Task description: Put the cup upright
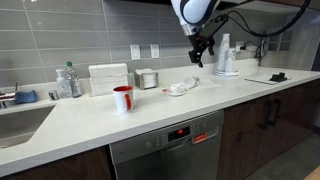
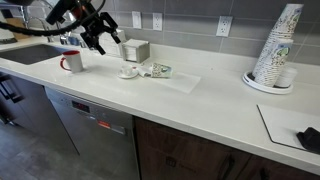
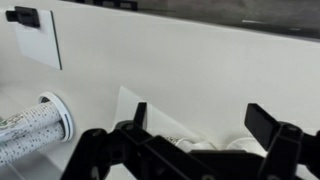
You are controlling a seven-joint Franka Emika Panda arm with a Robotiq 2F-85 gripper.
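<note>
The small pale cup point(image 2: 128, 71) is on the white counter beside a green-printed paper cup point(image 2: 156, 70); it also shows in an exterior view point(image 1: 178, 89). It stands upright. In the wrist view only its white top point(image 3: 190, 148) shows at the lower edge, partly hidden by the gripper body. My gripper point(image 1: 197, 52) hangs well above the counter over the cup and also shows in an exterior view point(image 2: 97, 40). In the wrist view its fingers point(image 3: 200, 122) are spread open and empty.
A white and red cup point(image 1: 122, 98) stands further along the counter, near a sink point(image 1: 20, 120). A flat white mat point(image 2: 178, 81) lies by the cup. A tall stack of paper cups point(image 2: 275, 50) stands on a dish. A napkin box point(image 2: 135, 50) and a black item point(image 1: 273, 77) are nearby.
</note>
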